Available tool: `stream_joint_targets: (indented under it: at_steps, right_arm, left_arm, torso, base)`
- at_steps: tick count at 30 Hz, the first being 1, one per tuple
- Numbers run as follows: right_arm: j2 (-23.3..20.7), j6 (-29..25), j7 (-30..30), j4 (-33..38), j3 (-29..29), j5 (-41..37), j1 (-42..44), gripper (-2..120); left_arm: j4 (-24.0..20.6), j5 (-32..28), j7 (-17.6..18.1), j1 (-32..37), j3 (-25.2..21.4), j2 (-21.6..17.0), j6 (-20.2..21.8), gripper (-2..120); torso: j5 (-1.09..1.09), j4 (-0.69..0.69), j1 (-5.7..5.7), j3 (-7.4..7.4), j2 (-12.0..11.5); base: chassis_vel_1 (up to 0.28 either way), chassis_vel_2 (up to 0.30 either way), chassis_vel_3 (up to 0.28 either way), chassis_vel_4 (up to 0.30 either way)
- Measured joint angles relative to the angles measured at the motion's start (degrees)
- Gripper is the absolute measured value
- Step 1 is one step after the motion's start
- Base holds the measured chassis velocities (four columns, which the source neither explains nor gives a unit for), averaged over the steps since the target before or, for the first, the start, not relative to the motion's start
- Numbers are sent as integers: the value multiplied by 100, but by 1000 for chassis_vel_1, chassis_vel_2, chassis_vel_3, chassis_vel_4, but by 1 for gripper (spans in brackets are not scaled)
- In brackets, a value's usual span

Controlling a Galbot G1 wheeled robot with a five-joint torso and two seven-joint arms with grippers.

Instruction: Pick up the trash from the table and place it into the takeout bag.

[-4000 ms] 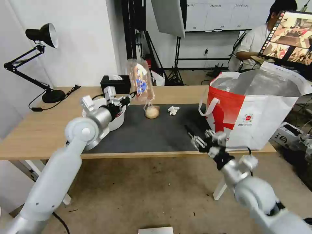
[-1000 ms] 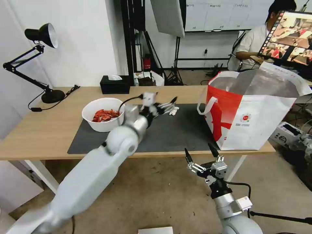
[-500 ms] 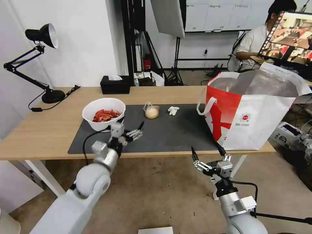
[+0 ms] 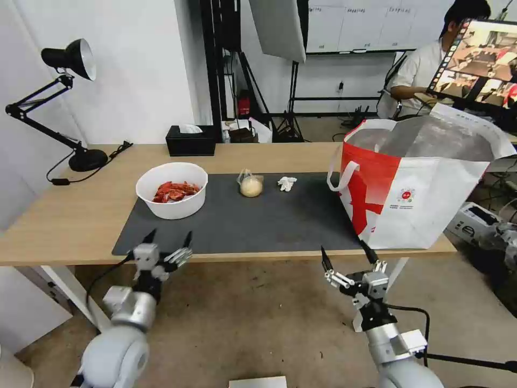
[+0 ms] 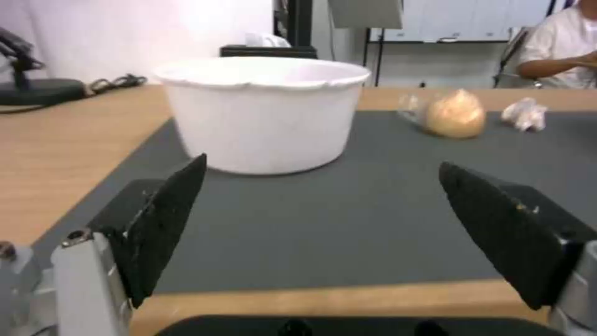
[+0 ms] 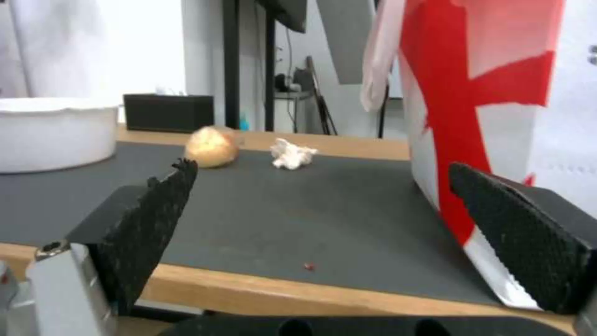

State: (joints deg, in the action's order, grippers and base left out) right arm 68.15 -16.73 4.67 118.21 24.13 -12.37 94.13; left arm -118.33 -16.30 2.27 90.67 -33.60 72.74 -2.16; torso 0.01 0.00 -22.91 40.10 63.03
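Note:
On the table (image 4: 70, 215), a white bowl of red shells (image 4: 172, 189) stands at the left end of the dark grey mat (image 4: 258, 221). A small clear bag with a beige bun (image 4: 251, 185) and a crumpled white tissue (image 4: 287, 183) lie farther back. The takeout bag (image 4: 420, 183) stands open at the right end of the table. My left gripper (image 4: 168, 238) is open at the table's front edge, in front of the bowl (image 5: 261, 112). Also open, my right gripper (image 4: 347, 252) is at the front edge near the bag (image 6: 491, 102). Both hold nothing.
A black tissue box (image 4: 190, 140) sits at the back edge and a black desk lamp (image 4: 70, 108) at the back left. Studio stands and a person at a screen are behind the table. Bare floor lies below the front edge.
Four seconds ago my left gripper held the clear food tray above the mat; the tray is gone from view. The left arm has since drawn back and down to the front edge, open.

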Motion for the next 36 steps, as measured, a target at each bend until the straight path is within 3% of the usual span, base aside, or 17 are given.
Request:
stream_joint_targets:
  at_steps: [3, 10, 30, 36]
  right_arm:
    - [3, 134, 27, -16, 5, 59, 73, 100]
    - [-35, 328, 20, -47, -22, 85, 170, 100]
    - [-140, 390, 0, -76, -324, 75, 6, 100]
    - [-470, 628, 6, -2, -681, -111, -554, 100]
  left_arm:
    - [189, 520, -154, 141, -30, 253, -253, 100]
    - [242, 712, -210, 227, 84, 506, -292, 100]
    - [202, 781, -253, 407, 142, 611, -301, 100]
    - [124, 766, -258, 406, 95, 585, -301, 100]
  torso:
    - [-1, 0, -1, 0, 0]
    - [-1, -1, -1, 0, 0]
    - [-1, -1, -1, 0, -1]
    - [-1, -1, -1, 0, -1]
  base:
    - [0, 0, 0, 0]
    - [0, 0, 0, 0]
    - [0, 0, 0, 0]
    - [0, 0, 0, 0]
